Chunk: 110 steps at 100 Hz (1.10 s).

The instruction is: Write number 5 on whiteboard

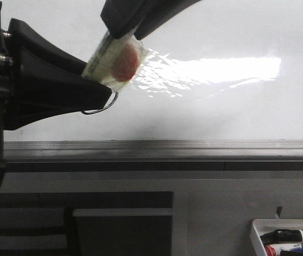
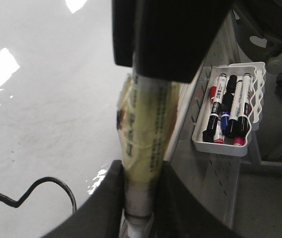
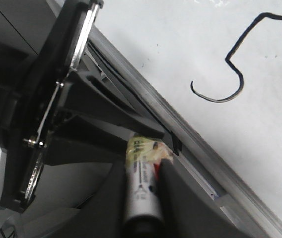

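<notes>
At the left of the front view, one left gripper (image 1: 95,85) and one right gripper (image 1: 127,29), entering from the left and the top, both clamp a single tape-wrapped marker (image 1: 114,60) against the whiteboard (image 1: 221,117). One number 5 (image 1: 102,108) peeks out below the left fingers. At lower right, one white tray (image 1: 258,234) holds several markers (image 1: 293,237).

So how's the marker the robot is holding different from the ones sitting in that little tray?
The held marker is wrapped in yellowish tape; the tray markers are bare. The held marker is clamped between black jaws by the whiteboard; the tray markers lie side by side in a white tray. Both have white barrels.
</notes>
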Tool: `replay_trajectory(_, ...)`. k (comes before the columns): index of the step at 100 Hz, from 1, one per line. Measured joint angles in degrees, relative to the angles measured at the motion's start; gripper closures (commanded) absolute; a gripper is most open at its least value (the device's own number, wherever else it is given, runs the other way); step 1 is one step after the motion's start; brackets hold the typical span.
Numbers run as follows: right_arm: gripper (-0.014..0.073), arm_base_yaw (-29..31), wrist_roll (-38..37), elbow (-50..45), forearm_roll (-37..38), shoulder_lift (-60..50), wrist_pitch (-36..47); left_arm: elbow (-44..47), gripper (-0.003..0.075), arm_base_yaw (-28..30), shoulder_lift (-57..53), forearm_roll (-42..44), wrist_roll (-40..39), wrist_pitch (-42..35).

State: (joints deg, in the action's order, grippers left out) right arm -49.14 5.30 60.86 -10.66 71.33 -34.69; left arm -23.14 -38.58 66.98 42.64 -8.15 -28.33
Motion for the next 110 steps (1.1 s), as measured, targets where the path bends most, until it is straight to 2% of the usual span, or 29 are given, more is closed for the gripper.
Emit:
replay_trajectory(4, 0.0623, 0.0, 0.0, 0.0, 0.0, 0.0, 0.0, 0.0, 0.0741, 0.0, 0.0, 0.1, 0.0, 0.0)
replay_trajectory(8, 0.0554, 0.0, 0.0, 0.0, 0.0, 0.0, 0.0, 0.0, 0.0741, 0.0, 0.0, 0.1, 0.0, 0.0)
replay_trajectory(11, 0.0489, 0.0, 0.0, 0.0, 0.0, 0.0, 0.0, 0.0, 0.0741, 0.0, 0.0, 0.1, 0.0, 0.0)
replay_trajectory(23, 0.0126, 0.0, 0.0, 0.0, 0.0, 0.0, 0.5, 0.0, 0.0741, 0.0, 0.0, -0.6, -1.5, 0.0)
replay_trajectory(30, 0.0025, 0.4, 0.0, 0.0, -0.2, 0.0, 0.8, 0.0, 0.0741, 0.0, 0.0, -4.9, -6.5, 0.6)
replay_trajectory(44, 0.0069, 2.7, 0.0, 0.0, 0.3, -1.1, 0.6, -0.6, 0.0741, 0.2, -1.1, -23.7, -12.4, 6.6)
replay_trajectory(54, 0.0109, 4.1, 0.0, 0.0, 0.6, -2.7, 0.1, -3.0, 0.0741, 1.9, -1.4, -39.3, -13.5, 16.3)
replay_trajectory(61, 0.0123, 4.5, 0.0, 0.0, 0.7, -3.4, -0.4, -5.7, 0.0741, 3.8, -1.4, -45.1, -13.8, 23.7)
replay_trajectory(73, 0.0123, 4.7, 0.0, 0.0, 0.7, -3.6, -0.6, -9.6, 0.0741, 7.2, -0.8, -48.4, -13.9, 31.5)
replay_trajectory(99, 0.0123, 4.7, 0.0, 0.0, 0.7, -3.6, -1.0, -13.1, 0.0736, 9.1, 2.1, -51.0, -14.0, 36.7)
replay_trajectory(104, 0.0123, 4.7, 0.0, 0.0, 0.7, -3.6, -1.1, -13.2, 0.0710, 9.1, 2.4, -51.1, -14.0, 36.8)
replay_trajectory(110, 0.0123, 4.7, 0.0, 0.0, 0.7, -3.6, -1.3, -13.3, 0.0638, 9.1, 2.5, -51.1, -14.0, 36.9)
